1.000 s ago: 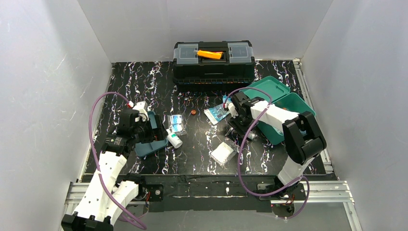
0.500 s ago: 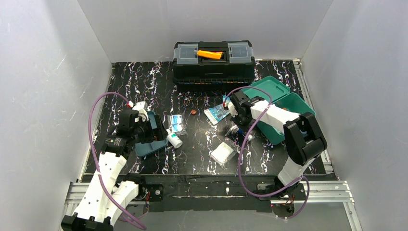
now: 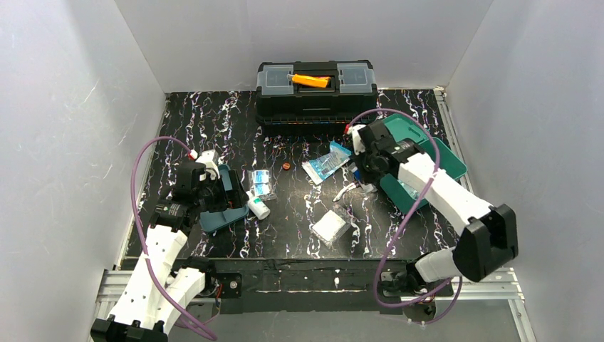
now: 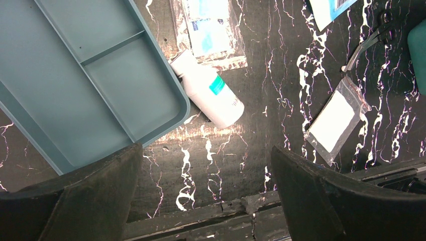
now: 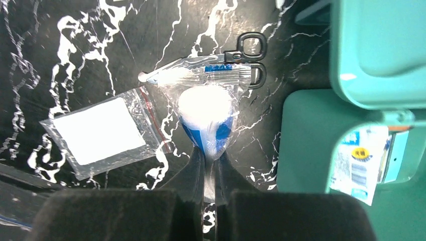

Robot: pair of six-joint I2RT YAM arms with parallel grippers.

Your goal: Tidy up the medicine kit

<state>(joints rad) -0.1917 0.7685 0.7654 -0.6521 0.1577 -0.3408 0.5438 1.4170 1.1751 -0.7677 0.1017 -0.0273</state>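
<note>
Medicine kit [image 5: 311,135] cut off at right edge; right end effector [image 5: 210,155] pinches maybe-gauze packet [image 5: 206,110]; left end effector [image 4: 205,148] gapes.

Black toolbox [image 3: 316,107] on a marbled worktop [image 3: 214,121]
The toolbox stands closed near the white rear wall [image 3: 299,35], an orange handle [image 3: 310,80] across its lid between two clear-lidded compartments [image 3: 274,75]; the worktop is black with white veining.

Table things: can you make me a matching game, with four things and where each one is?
1 white bottle
2 wrapped roll
3 black toolbox
4 scissors

A at the back of the table
B pinched in the right gripper
C lying beside the tray
D on the table beside the medicine kit

Pairs: 1-C, 2-B, 3-A, 4-D
</note>
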